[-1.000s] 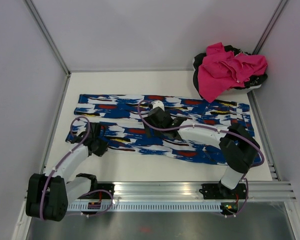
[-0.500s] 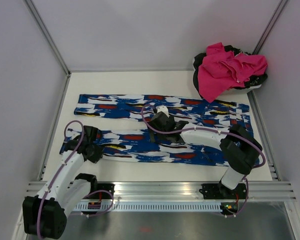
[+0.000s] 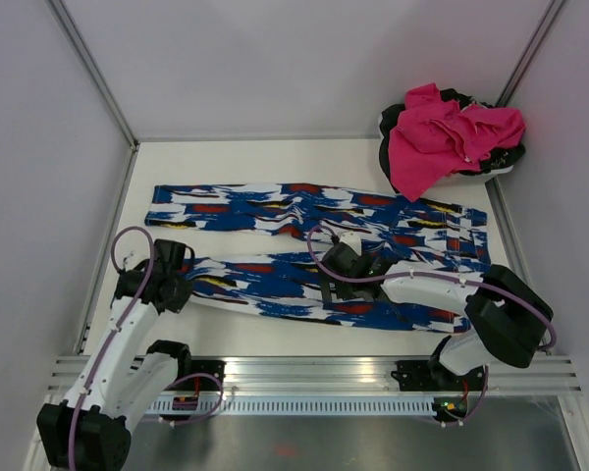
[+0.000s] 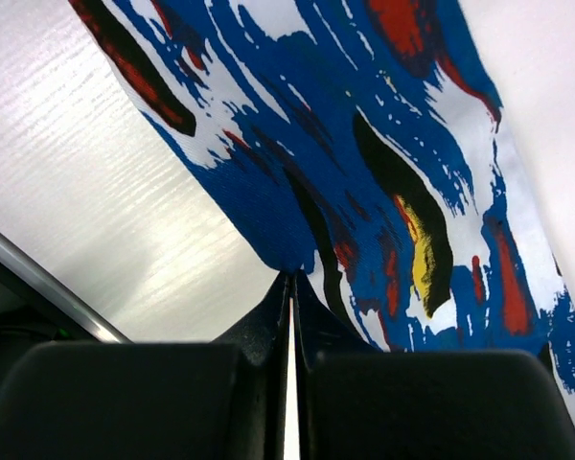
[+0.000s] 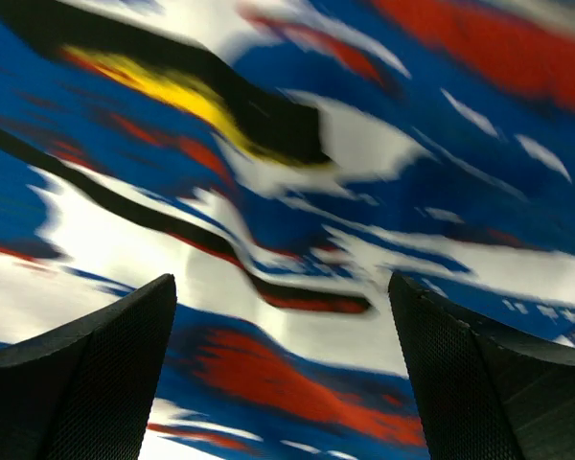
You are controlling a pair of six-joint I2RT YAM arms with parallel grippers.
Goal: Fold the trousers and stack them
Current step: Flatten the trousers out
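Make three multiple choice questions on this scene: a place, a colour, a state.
1. Where is the pink cloth? A far right corner; B near left corner; C between the arm bases.
2. Main colour of the trousers? A green; B blue; C grey.
3. The left gripper is: A wide open; B shut on the trousers; C out of view.
Answers: A, it lies heaped in the far right corner; B, blue dominates the print; B, it pinches the fabric edge.
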